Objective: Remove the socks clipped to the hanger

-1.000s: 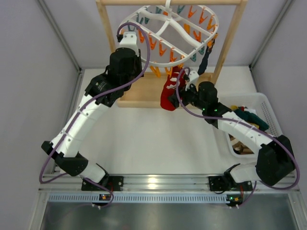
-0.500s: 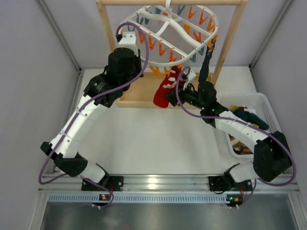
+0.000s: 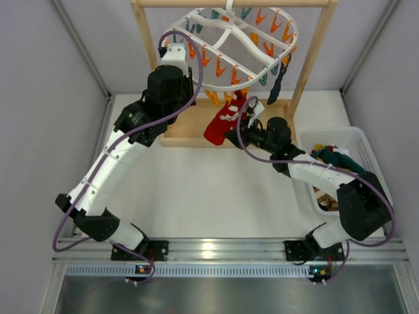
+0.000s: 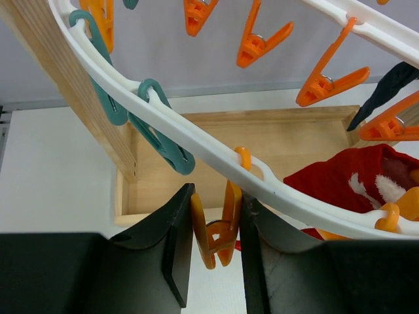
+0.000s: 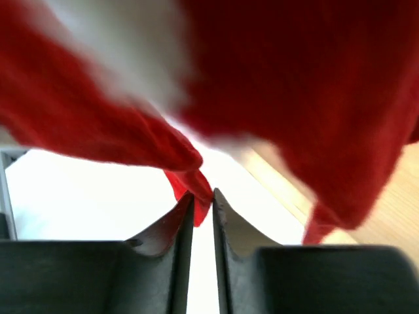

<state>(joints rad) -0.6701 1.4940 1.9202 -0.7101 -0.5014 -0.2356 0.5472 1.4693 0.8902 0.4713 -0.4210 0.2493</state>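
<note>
Red cloth fills the right wrist view: the red sock (image 5: 327,98), with a blurred white patch, hangs close to the lens. One fold of it is pinched in the right gripper (image 5: 201,196), whose fingers stand nearly together with only the fabric between them.

From above, this sock (image 3: 218,125) spreads out just below the near rim of the hanger (image 3: 243,40), its white marks turned up. The right gripper (image 3: 237,131) meets it at its lower right edge. The top of the sock reaches up towards the clips on that near rim, but whether a clip grips it cannot be told.

The left gripper (image 4: 216,196) is at the hanger's left rim. Its two black fingers lie against either side of an orange clip (image 4: 219,229) that dangles from the white ring (image 4: 196,134), and they are opening. Teal clips (image 4: 160,140) hang from the same rim just to the left of that clip, and more orange ones line the far side of the ring.

A dark sock (image 3: 278,80) hangs straight down from a clip on the hanger's right rim, apart from both grippers.

The hanger itself hangs inside the wooden stand (image 3: 314,52), tilted, with its near rim lower. To the right of the hanger and nearer the arms sits a white basket (image 3: 368,149) on the table (image 3: 216,190). It holds a teal sock (image 3: 340,160) and a mustard sock (image 3: 319,148).
</note>
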